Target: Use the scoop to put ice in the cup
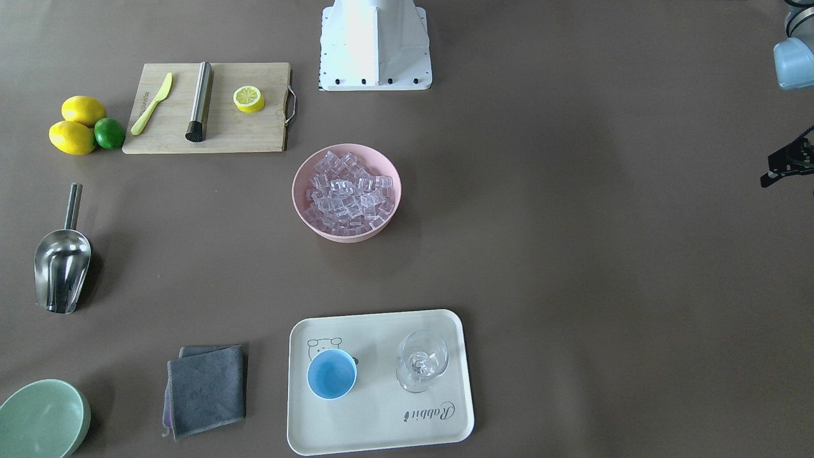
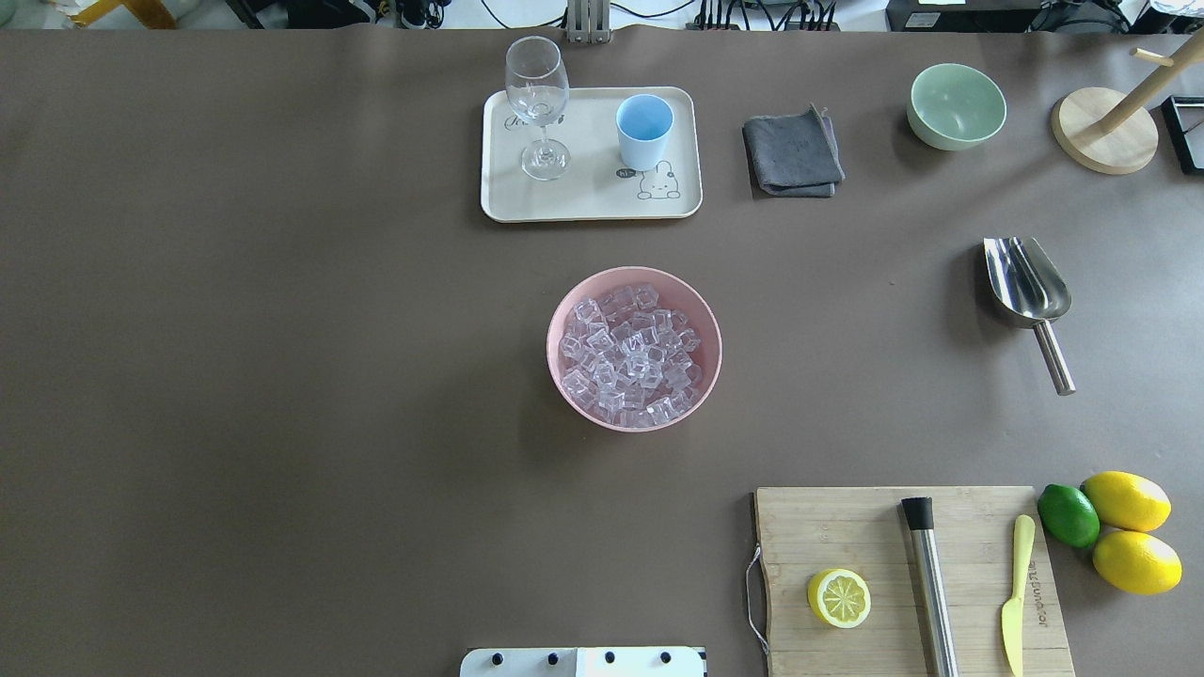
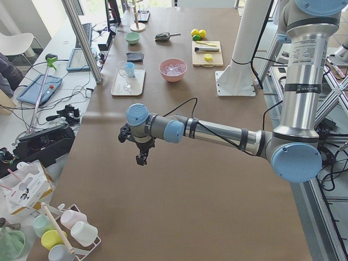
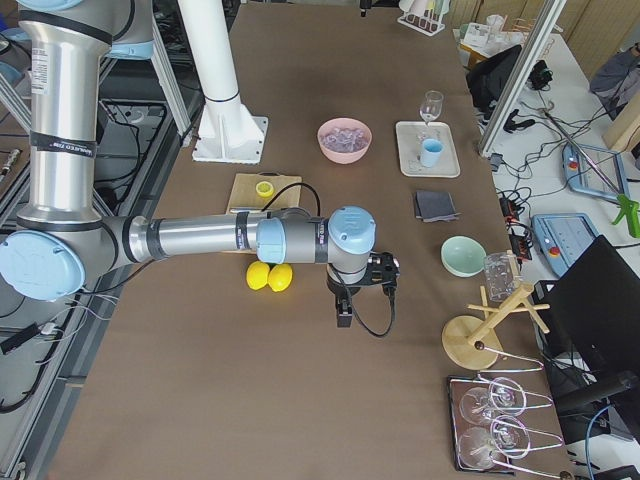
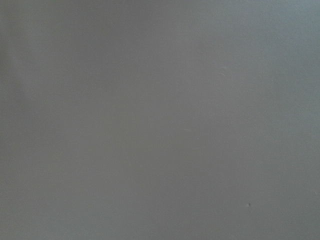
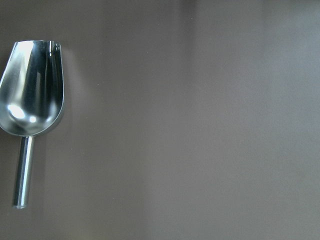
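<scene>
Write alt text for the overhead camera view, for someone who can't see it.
A pink bowl full of ice sits mid-table. Beyond it, a tray holds the blue cup and a stemmed glass; the empty scoop lies off to the right.

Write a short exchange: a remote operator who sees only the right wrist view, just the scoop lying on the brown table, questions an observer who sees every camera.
Operator: I see only the scoop. Where is the ice?
Observer: It fills a pink bowl at the middle of the table.
Operator: And the cup?
Observer: It stands upright on a cream tray, beside a stemmed glass.
</scene>
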Robot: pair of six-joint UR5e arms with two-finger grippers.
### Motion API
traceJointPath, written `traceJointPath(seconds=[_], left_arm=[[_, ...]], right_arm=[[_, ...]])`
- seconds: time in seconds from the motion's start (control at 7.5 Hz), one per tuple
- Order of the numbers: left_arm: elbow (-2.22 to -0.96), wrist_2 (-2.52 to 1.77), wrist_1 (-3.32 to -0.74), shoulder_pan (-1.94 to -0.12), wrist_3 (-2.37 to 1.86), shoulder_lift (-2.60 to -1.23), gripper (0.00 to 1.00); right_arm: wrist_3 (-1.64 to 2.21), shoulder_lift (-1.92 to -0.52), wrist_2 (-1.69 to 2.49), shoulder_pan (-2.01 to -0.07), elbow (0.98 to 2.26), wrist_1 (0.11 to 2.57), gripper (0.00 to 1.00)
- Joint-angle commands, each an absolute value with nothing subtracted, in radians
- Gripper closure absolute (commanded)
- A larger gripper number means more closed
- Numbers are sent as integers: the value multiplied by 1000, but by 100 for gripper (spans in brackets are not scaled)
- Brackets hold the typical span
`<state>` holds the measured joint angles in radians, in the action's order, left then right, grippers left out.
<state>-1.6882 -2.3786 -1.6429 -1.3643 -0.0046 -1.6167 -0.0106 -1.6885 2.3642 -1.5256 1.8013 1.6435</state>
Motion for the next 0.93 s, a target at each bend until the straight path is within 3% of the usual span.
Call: traceJointPath(seconds=[0.0, 0.8], left_arm=[[-1654, -2378, -1643, -1362, -5, -1640, 1], [-1678, -2384, -1644, -1355, -2, -1669, 1]], right_arm=[[-8, -1680, 2364, -1526, 1807, 1637, 0], [115, -1704, 2376, -1526, 1822, 1641, 0]])
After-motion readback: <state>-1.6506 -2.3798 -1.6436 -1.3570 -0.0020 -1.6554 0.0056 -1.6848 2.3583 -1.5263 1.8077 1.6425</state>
